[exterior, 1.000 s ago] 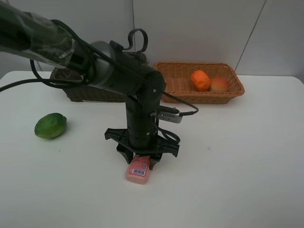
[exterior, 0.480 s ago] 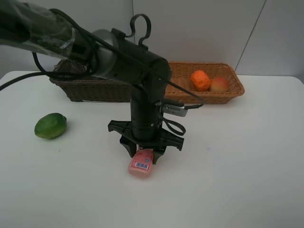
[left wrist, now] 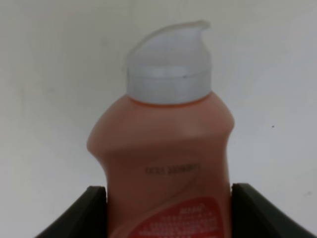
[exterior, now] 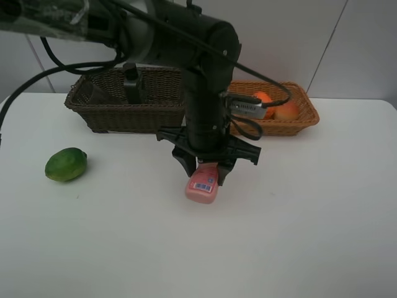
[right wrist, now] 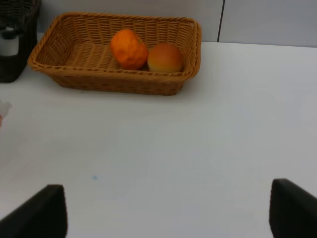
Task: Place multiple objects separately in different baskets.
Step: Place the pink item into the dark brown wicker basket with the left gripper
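White tabletop [exterior: 310,236] filled the scene under a pale wall, bare along its near edge; nearest of the things, about midway across and slightly toward the near side, the left gripper [exterior: 208,169] hung on its black arm with the pink white-capped bottle [exterior: 203,185] pinched between its jaws, which stood partly apart and pressed on the bottle's flanks, as the left wrist view showed with the white cap [left wrist: 169,62] pointing away from the camera; the bottle appeared lifted clear of the table, its shadow lying just beneath it; toward the left edge the green round fruit [exterior: 66,164] lay alone, untouched and well apart from the arm; the right gripper [right wrist: 163,218] hovered over bare table toward the right side with its jaws wide apart and nothing between them; at the far edge stood the dark brown basket [exterior: 118,115] on the left, with a dark pump bottle [exterior: 132,84] upright inside it, and just beside it the light orange-tan basket [right wrist: 114,82] holding the orange [right wrist: 128,48] and the red-yellow peach [right wrist: 165,57] touching side by side; the step in hand looked like carrying the pink bottle to a basket, probably the dark one where the other bottle stood; the next move called for travelling toward the far-left corner, clearing the wicker rim, then lowering and parting the jaws.
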`<state>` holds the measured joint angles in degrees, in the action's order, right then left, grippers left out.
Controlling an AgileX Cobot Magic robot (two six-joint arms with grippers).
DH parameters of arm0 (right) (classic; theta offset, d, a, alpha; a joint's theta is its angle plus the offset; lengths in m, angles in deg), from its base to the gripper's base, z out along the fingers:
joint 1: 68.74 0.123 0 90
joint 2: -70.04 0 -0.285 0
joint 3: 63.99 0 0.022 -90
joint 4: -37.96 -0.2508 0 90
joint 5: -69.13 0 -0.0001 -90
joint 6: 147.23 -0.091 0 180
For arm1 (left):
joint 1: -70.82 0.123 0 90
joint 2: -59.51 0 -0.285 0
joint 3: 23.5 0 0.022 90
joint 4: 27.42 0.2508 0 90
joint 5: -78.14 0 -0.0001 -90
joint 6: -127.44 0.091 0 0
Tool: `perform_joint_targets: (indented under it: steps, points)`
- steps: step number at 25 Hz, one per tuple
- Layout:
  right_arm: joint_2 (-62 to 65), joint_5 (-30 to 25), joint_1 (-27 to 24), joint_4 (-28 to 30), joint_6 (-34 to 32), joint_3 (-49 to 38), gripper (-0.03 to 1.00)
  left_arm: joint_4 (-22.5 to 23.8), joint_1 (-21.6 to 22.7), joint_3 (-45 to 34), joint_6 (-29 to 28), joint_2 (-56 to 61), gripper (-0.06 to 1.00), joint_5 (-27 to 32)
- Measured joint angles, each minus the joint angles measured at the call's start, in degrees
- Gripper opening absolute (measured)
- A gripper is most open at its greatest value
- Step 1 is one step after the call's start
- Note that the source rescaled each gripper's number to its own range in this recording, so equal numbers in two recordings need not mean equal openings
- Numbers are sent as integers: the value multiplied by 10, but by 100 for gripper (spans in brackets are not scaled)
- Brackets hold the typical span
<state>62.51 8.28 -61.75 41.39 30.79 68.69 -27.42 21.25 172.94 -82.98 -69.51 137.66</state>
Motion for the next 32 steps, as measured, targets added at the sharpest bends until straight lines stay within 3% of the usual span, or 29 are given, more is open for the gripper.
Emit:
perform_joint_targets:
  steps: [7,17,25,32]
  points:
    - [0,0,0,0,0,0,66,16,15,40,19,1,67,24]
    - [0,0,0,0,0,0,66,17,110,114,69,1,67,38]
    - [0,0,0,0,0,0,66,23,187,251,111,-46,67,80]
    - [0,0,0,0,0,0,66,33,224,365,128,-117,67,89]
